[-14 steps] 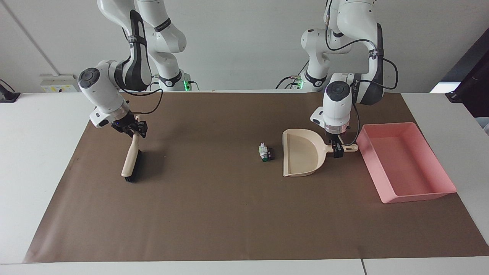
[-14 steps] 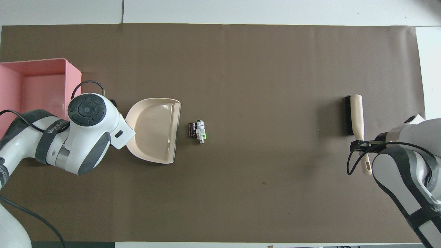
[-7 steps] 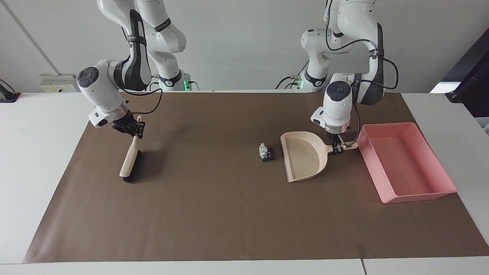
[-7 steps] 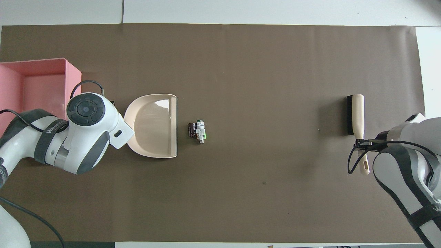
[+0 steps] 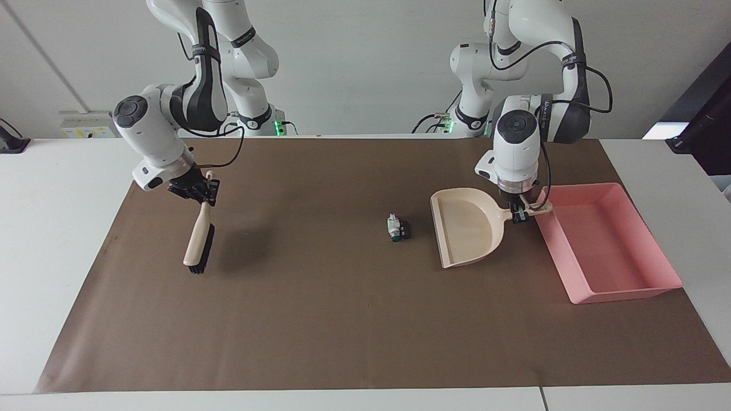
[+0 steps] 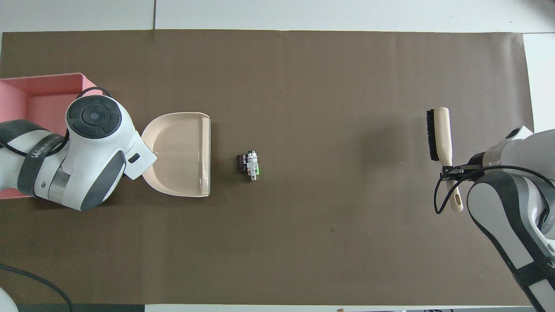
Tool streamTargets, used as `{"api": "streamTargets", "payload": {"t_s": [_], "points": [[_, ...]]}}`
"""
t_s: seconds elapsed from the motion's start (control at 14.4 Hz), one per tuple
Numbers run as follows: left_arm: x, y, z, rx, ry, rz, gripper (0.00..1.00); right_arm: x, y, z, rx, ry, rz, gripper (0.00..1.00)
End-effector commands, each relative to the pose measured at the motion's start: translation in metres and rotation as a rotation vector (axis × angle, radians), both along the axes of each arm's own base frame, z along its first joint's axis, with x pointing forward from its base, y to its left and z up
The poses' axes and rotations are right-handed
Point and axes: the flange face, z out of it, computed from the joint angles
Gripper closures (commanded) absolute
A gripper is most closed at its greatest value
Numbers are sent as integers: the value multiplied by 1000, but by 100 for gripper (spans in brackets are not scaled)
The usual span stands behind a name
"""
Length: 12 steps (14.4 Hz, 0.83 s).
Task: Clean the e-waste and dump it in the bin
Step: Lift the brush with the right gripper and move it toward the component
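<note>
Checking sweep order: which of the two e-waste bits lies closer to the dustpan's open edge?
The small black block; the white bit with the green end lies beside it, toward the right arm's end, away from the dustpan.

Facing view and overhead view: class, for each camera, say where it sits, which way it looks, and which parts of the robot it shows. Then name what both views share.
Facing view: high across the table, looking at the robots; both arms show, all but the elbows, right gripper holding the brush, left gripper holding the dustpan.
Overhead view: above the robots' end, looking steeply down; only wrists and forearms show.
Shared: brush, dustpan, e-waste, bin.
</note>
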Motion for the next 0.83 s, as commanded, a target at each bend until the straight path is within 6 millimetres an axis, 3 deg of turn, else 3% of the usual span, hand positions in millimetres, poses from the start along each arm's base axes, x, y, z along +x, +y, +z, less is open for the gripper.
{"api": "streamTargets", "payload": {"t_s": [0.0, 0.21, 0.42, 0.62, 0.76], "points": [[-15, -18, -1, 33, 4, -26, 100, 14, 30, 19, 0, 3, 71, 100], [-34, -29, -9, 60, -26, 7, 100, 7, 124, 26, -105, 20, 127, 100], [-36, -31, -13, 62, -26, 13, 100, -4, 184, 21, -124, 15, 103, 100], [-47, -50, -21, 65, -40, 33, 100, -11, 255, 17, -142, 9, 41, 100], [-47, -50, -24, 60, -42, 31, 100, -14, 296, 15, -148, 5, 34, 100]]}}
